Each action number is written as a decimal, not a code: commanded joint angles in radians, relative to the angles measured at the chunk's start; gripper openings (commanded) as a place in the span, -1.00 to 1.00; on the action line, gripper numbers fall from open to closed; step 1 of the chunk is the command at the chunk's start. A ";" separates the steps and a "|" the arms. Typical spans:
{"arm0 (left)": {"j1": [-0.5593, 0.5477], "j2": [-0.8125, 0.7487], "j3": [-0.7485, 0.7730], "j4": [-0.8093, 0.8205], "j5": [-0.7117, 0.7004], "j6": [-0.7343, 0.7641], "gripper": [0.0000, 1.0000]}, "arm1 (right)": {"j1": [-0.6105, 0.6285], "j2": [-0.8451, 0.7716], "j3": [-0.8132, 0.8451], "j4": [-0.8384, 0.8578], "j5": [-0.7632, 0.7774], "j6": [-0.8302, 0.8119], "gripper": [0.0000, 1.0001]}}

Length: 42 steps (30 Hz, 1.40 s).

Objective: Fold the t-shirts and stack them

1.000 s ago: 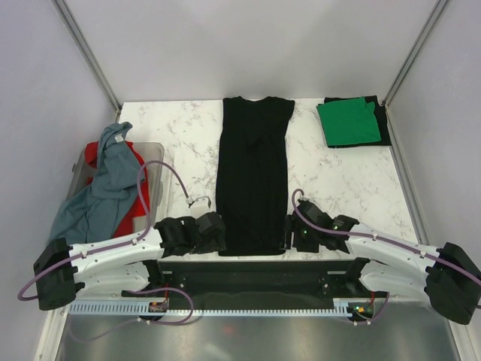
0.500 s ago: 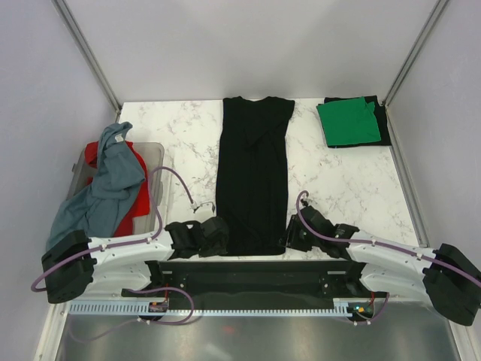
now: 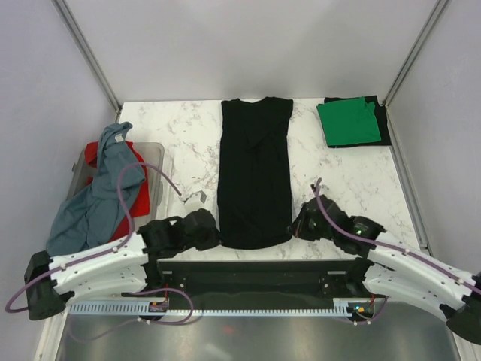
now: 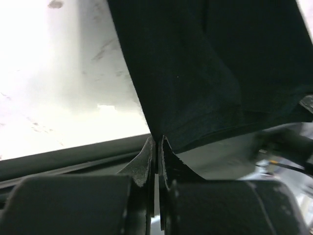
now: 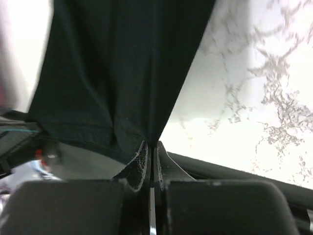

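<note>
A black t-shirt (image 3: 254,173) lies lengthwise down the middle of the marble table, folded into a narrow strip. My left gripper (image 3: 213,235) is shut on its near left hem corner (image 4: 157,131). My right gripper (image 3: 296,226) is shut on its near right hem corner (image 5: 155,132). The hem between the two corners looks slightly lifted off the table. A folded green t-shirt (image 3: 347,122) rests on a black one at the far right. A grey-blue t-shirt (image 3: 98,192) and a red t-shirt (image 3: 138,201) hang over the bin at the left.
The translucent grey plastic bin (image 3: 156,162) stands at the table's left edge. Bare marble (image 3: 346,184) lies on both sides of the black strip. A dark rail (image 3: 255,271) runs along the near edge between the arm bases. Grey walls close in the table.
Both grippers closed from open onto the near hem corners of the black t-shirt. Both arms shifted: the left wrist moved slightly forward, the right wrist moved up and away from the base.
</note>
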 commanded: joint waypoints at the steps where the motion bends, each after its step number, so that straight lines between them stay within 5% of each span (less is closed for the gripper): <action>1: -0.004 -0.098 0.038 -0.077 -0.026 -0.056 -0.96 | 0.004 -0.059 0.108 -0.219 0.070 -0.027 -1.00; 6: -0.011 -0.072 0.013 -0.079 0.064 -0.090 -0.96 | 0.026 -0.042 0.013 -0.172 -0.039 0.012 -1.00; 14: -0.076 -0.078 0.050 -0.129 0.052 -0.080 -0.96 | 0.155 -0.137 -0.035 -0.216 0.004 0.124 -1.00; 21: -0.074 0.042 0.255 -0.156 -0.097 0.095 -0.96 | 0.153 0.001 0.170 -0.259 0.194 0.024 -1.00; 26: -0.048 0.127 0.407 -0.189 -0.213 0.212 -0.96 | 0.043 0.155 0.345 -0.262 0.265 -0.137 -1.00; 42: 0.453 0.473 0.670 0.005 0.012 0.597 -0.96 | -0.333 0.606 0.710 -0.104 0.075 -0.493 -1.00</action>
